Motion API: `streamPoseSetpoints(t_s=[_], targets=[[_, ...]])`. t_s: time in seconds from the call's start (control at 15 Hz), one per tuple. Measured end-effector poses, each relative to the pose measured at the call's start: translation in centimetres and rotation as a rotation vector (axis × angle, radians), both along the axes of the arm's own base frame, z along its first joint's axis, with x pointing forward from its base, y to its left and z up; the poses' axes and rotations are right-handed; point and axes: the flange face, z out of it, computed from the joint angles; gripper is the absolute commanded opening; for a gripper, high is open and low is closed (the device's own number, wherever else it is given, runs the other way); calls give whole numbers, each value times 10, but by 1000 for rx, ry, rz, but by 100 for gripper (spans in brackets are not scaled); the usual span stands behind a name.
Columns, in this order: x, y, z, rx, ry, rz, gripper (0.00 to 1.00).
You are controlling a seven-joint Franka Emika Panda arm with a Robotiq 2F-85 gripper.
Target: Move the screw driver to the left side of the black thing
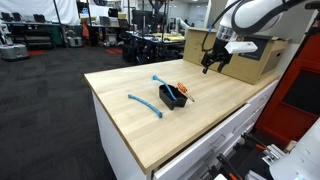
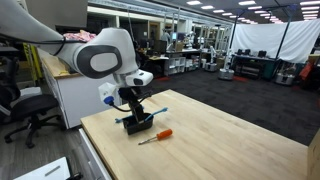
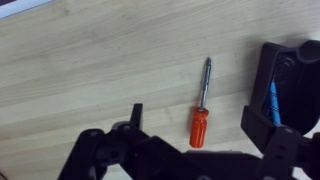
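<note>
gripper (image 1: pixel 211 67): fingers wide apart, holding nothing, up in the air | screw driver (image 3: pixel 201 108): lies flat on wooden table (image 1: pixel 120 85), just beside black tray (image 3: pixel 288 70)

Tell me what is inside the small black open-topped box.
A thin blue strip shows inside the small black box in the wrist view. A gripper finger covers the box's near corner, so that part is hidden.
</note>
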Motion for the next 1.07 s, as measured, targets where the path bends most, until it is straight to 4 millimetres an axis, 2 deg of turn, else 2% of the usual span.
streamPoseSetpoints(t_s=[0.13, 0.4, 0.67, 1.07], targets=[[5, 5, -4, 0, -15, 38, 100], [30, 20, -34, 11, -37, 100, 100], [57, 20, -63, 22, -30, 107, 100], [90, 23, -86, 28, -2, 124, 100]])
